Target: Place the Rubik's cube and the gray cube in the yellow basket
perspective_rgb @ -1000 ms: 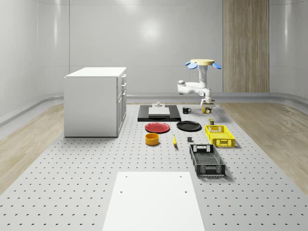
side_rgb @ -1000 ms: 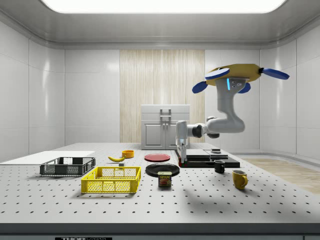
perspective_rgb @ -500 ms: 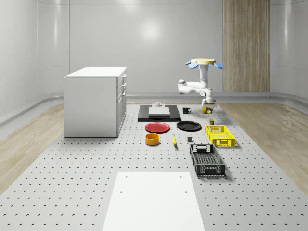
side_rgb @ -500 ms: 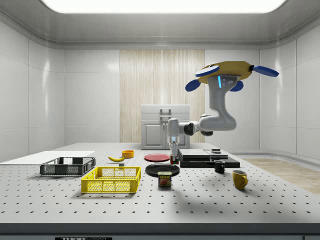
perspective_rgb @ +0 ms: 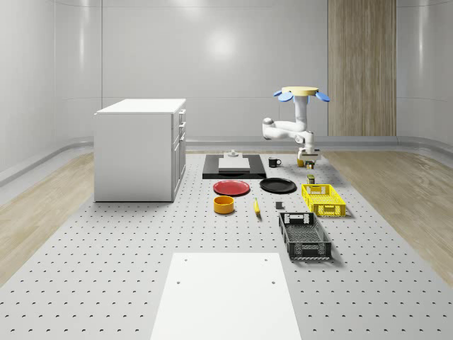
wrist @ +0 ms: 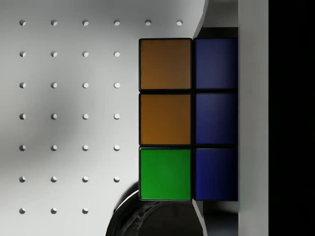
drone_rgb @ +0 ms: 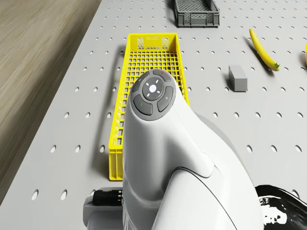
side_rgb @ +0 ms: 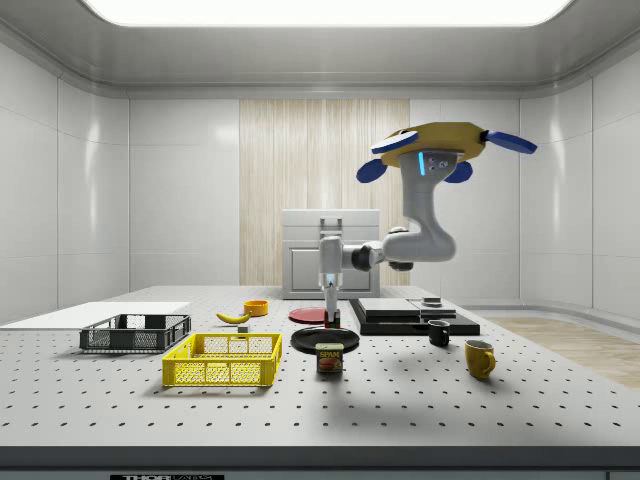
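Note:
The Rubik's cube (wrist: pixel 166 118) shows orange, green and blue tiles and sits pressed against a grey finger (wrist: pixel 253 118) in the wrist view. My gripper (side_rgb: pixel 329 318) is shut on it and hangs above the Spam can, beside the black plate (side_rgb: pixel 325 340). The drone (side_rgb: pixel 430 147) hovers above the table, behind the yellow basket (side_rgb: pixel 225 358). The basket (drone_rgb: pixel 148 62) lies ahead of the arm (drone_rgb: pixel 163 143) and holds nothing. The gray cube (drone_rgb: pixel 237 78) rests on the table beside the basket, between it and the banana (drone_rgb: pixel 262 48). In the whole-scene view the gripper (perspective_rgb: pixel 309 160) is behind the yellow basket (perspective_rgb: pixel 323 200).
A Spam can (side_rgb: pixel 330 358) stands near the basket's end. A yellow mug (side_rgb: pixel 479 357) and a black mug (side_rgb: pixel 438 332) stand to the side view's right. A dark basket (perspective_rgb: pixel 304 236), red plate (perspective_rgb: pixel 232 188), orange bowl (perspective_rgb: pixel 224 205), black slab (perspective_rgb: pixel 233 166) and white cabinet (perspective_rgb: pixel 140 149) share the table.
The drone, arm and gripper have shifted toward the side view's left, from beside the black slab to over the Spam can, carrying the Rubik's cube closer to the yellow basket.

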Available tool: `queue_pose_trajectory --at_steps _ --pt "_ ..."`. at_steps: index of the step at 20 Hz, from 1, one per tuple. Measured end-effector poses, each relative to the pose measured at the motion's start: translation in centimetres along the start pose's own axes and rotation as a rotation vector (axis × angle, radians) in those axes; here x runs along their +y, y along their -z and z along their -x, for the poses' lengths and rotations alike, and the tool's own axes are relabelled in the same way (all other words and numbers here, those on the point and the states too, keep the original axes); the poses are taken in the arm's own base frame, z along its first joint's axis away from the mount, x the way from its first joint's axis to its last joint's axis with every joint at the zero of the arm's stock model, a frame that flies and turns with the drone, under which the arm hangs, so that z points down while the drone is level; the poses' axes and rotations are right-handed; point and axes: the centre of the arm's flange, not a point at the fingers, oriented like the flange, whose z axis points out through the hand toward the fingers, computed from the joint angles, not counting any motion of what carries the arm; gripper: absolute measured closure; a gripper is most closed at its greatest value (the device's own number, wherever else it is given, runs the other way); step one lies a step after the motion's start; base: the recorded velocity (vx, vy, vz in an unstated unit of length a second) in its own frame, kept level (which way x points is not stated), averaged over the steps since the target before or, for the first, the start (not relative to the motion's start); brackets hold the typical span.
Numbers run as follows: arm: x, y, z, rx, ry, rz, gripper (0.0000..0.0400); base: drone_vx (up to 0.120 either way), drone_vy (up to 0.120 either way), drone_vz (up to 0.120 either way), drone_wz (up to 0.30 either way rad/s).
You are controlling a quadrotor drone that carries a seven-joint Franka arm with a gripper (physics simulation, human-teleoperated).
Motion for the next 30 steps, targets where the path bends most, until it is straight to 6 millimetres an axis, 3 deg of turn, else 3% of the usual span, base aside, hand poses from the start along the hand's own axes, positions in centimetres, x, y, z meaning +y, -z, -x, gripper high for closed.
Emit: queue_pose_trajectory --at_steps 30 --pt "0.0 0.0 0.0 0.0 0.0 0.0 0.0075 0.12 0.0 0.0 0.0"
